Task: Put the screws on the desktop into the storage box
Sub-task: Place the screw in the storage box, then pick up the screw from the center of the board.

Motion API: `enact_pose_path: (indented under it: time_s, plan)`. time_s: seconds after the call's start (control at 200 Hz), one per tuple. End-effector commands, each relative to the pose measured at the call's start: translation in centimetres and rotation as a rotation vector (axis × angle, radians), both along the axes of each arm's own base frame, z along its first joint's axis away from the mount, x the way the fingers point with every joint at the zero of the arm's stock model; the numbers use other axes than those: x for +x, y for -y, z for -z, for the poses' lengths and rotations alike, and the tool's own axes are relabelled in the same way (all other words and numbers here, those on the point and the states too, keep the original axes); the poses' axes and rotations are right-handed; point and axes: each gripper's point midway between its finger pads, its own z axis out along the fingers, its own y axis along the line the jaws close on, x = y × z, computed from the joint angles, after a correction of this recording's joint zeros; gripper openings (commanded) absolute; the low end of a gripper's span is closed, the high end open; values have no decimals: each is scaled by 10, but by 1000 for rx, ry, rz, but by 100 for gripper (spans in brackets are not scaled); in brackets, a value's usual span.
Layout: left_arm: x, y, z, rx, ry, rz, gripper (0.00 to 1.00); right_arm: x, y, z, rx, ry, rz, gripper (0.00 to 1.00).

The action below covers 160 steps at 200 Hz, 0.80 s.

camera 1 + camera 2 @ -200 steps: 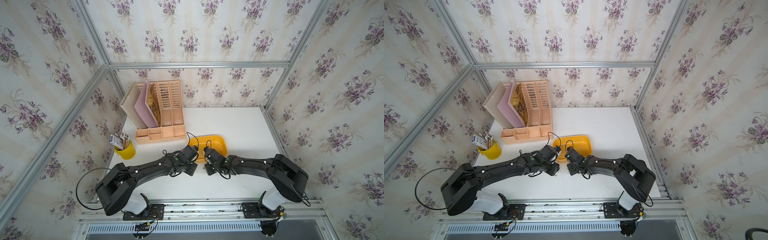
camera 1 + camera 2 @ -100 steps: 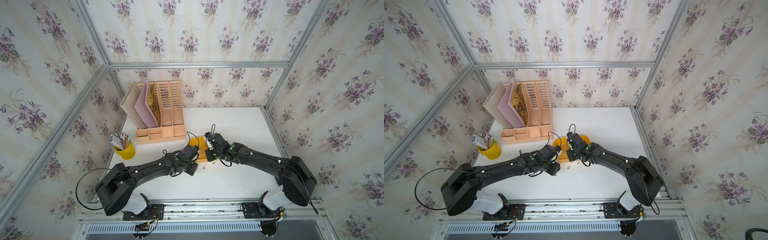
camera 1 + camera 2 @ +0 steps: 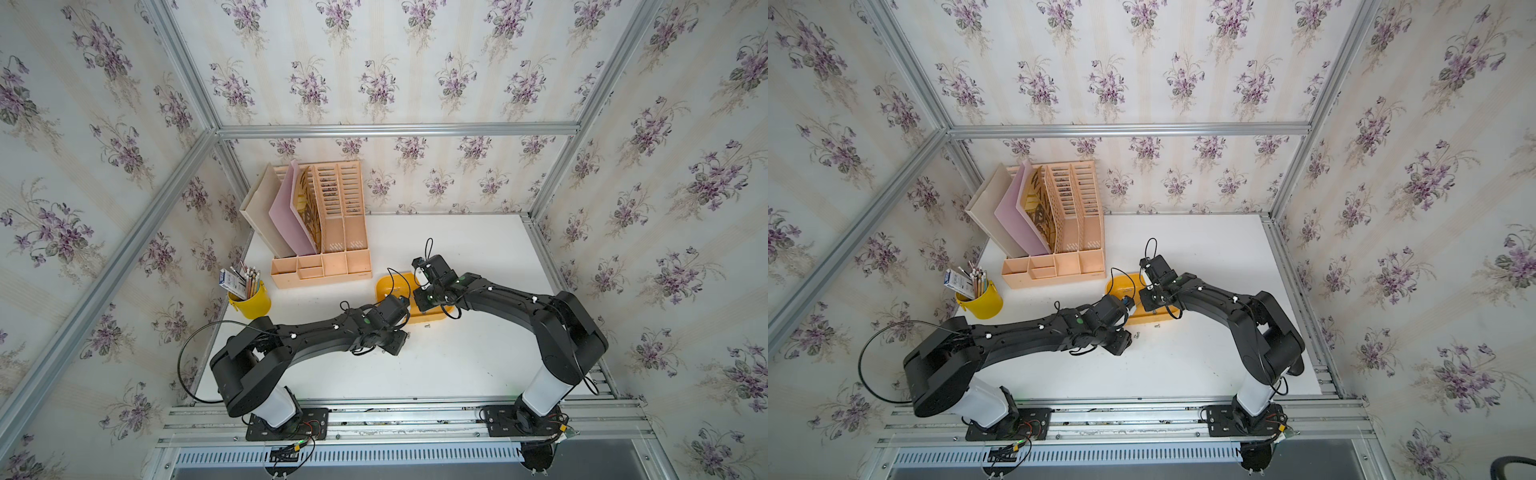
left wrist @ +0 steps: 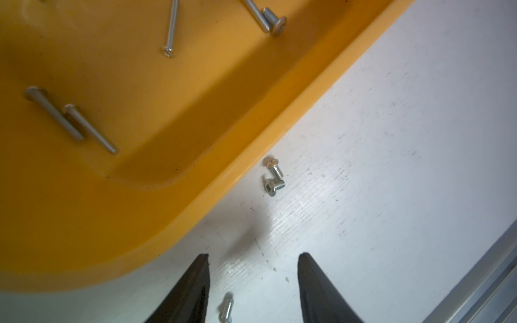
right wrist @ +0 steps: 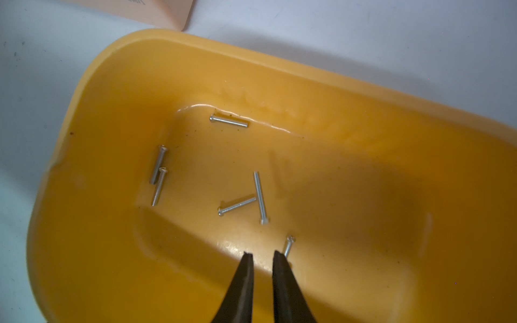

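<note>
Left gripper (image 4: 254,255) low over desktop (image 4: 391,139), fingers well apart, clamping nothing; one short screw (image 4: 227,307) lies loose between them. Two more short screws (image 4: 274,176) touch each other just beside the near rim of the box (image 4: 173,201). Right gripper (image 5: 262,252) over the box's inside, fingers a narrow gap apart, nothing in them; a screw (image 5: 289,245) just beside one tip. Five other long screws (image 5: 236,207) lie on the box floor. Farther back: organizer (image 3: 328,232) near the wall, cup (image 3: 249,301) at the left edge.
</note>
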Motion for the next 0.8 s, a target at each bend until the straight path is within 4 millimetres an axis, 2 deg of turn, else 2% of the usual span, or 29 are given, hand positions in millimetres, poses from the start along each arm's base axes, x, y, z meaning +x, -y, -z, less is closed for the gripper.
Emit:
enact_pose_path:
  time_s: [0.0,0.115,0.31,0.425,0.604,0.794]
  plan:
    - [6,9,-2,-10,30,0,54,3,2,-7,5,37,-3,23]
    - [9,11,4,7,35,-2,54,2,8,-18,18,73,9,25]
    - [12,15,12,17,63,8,51,-11,17,-31,45,94,18,25]
    - [13,18,16,15,75,11,48,-13,23,-49,65,152,25,23]
    - [13,18,23,36,71,22,46,-13,29,-65,60,206,20,22]
    - [12,18,30,66,53,25,35,-10,25,-70,63,210,11,21]
